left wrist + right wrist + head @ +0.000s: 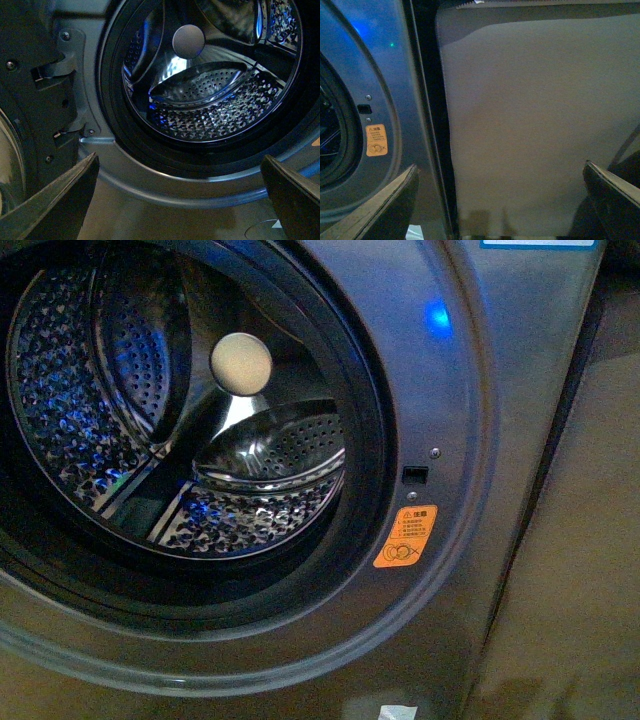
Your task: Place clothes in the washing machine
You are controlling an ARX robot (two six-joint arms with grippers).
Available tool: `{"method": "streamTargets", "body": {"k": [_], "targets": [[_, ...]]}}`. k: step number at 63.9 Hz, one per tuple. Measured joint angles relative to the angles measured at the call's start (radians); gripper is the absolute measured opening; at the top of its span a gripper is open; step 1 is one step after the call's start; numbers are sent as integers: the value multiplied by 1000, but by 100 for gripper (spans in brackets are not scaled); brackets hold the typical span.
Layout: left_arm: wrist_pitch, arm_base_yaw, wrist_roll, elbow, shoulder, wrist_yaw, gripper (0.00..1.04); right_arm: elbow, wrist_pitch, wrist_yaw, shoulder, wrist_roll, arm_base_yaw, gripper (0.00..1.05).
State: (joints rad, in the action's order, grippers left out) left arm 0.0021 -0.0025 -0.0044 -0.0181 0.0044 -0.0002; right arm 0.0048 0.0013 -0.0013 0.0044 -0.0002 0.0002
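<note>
The washing machine [470, 390] is grey and metallic and fills the front view. Its round porthole stands open on the perforated steel drum [250, 500], which holds no fabric that I can see. An orange warning sticker [406, 536] and a blue light [436, 316] sit right of the porthole. The clothes are out of view in every frame. My left gripper [180, 200] is open and empty, facing the drum [215, 105] from below the porthole rim. My right gripper [500, 200] is open and empty, facing a beige panel right of the machine [375, 75]. Neither arm shows in the front view.
The open door's inner side with its hinges [50, 70] stands left of the porthole. A plain beige panel [535, 115] stands beside the machine, across a dark gap [432, 125]. A white scrap [397, 712] lies at the machine's lower front.
</note>
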Motion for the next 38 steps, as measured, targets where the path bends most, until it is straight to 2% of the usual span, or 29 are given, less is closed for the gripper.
{"method": "streamTargets", "body": {"k": [34,37,38], "targets": [[0,0,0,0,0,0,98,0,0,-2,0,0,0,97],[0,0,0,0,0,0,98,4,26,-174,35,-24,-63,97],[0,0,0,0,0,0,98,9,47,-274,66,-32,-111,97]]}}
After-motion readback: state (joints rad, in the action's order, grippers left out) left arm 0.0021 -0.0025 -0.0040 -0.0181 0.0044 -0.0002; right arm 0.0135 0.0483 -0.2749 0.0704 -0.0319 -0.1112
